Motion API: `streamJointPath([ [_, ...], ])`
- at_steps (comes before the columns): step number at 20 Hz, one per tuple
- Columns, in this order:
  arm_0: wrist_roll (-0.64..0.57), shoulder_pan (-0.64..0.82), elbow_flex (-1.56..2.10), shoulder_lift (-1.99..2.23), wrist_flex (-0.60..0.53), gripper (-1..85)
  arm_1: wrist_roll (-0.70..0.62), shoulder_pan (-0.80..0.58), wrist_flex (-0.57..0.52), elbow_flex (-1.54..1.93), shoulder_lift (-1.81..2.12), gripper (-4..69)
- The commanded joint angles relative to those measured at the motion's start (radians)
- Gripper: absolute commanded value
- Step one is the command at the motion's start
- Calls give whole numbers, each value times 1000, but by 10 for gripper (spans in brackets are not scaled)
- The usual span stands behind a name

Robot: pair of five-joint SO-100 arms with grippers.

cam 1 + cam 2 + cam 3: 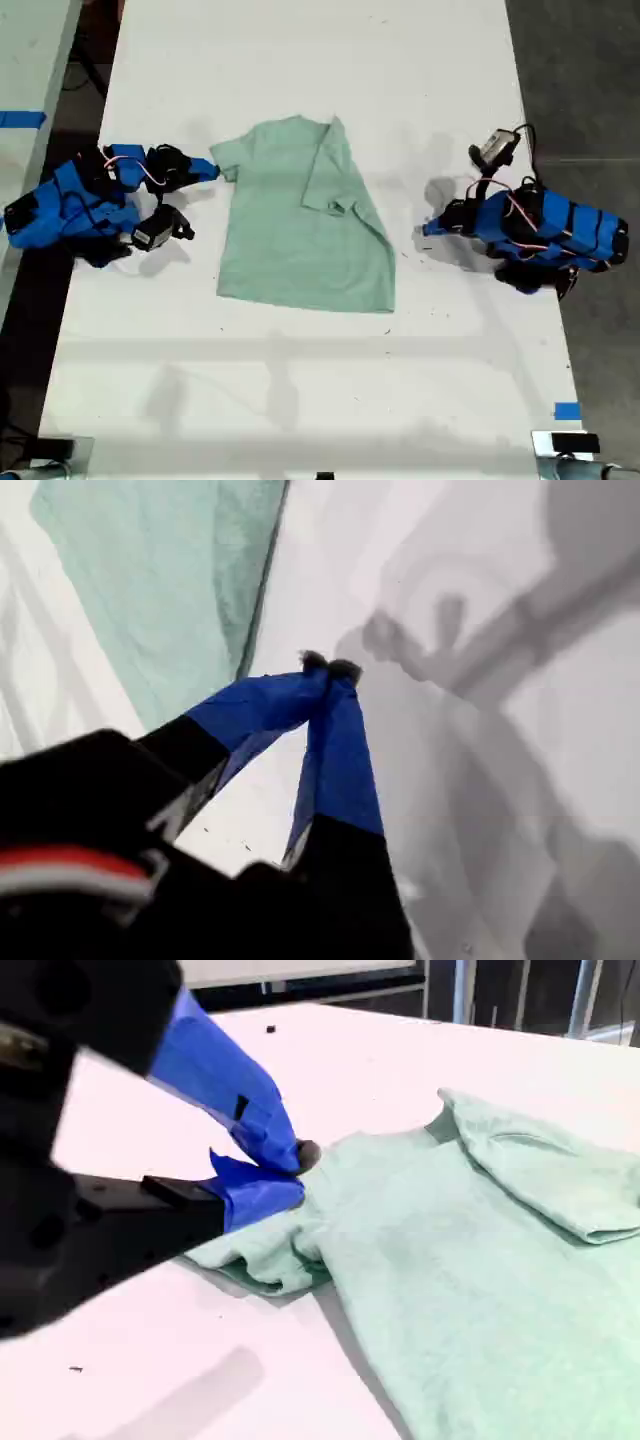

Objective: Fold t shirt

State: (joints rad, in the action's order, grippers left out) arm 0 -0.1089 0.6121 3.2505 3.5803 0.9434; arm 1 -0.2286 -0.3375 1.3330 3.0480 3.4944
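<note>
The table (300,400) is white and carries the shirt (290,230), which lies flat between my two grippers. One sleeve is already folded in over the chest. The other sleeve (262,1260) is bunched right under my second gripper (290,1165).

My second gripper's jaws are narrow, with the tips meeting above the sleeve's edge, and I judge that they pinch no cloth there. My first gripper (328,667) has its tips pressed together on nothing. It hovers over bare table, and the shirt's near edge lies just ahead of it and apart.

The step in hand looks like folding this second sleeve inward. To do it well, first open the jaws, go down and grip the hem, then lift only enough to clear the table. Carry the sleeve across the body away from my second gripper, toward the first, then lay it down flat before letting go. A high lift would likely drag the whole shirt. My first gripper could press the far edge if the cloth slides.

The shirt is plain, and no brand, label or writing is readable anywhere.
</note>
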Motion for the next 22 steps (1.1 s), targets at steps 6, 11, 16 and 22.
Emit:
streamJointPath([
  [6,-164,258,-983,-1362,153,47,28,-5,15,49,11,-15],
  [11,-187,288,-954,-1362,147,48,29,-5,15,49,11,-15],
  [16,-367,437,-1057,-1637,110,184,28,-8,15,51,11,-15],
  [22,-437,426,-1259,-1848,107,178,29,-5,15,51,11,-15],
])
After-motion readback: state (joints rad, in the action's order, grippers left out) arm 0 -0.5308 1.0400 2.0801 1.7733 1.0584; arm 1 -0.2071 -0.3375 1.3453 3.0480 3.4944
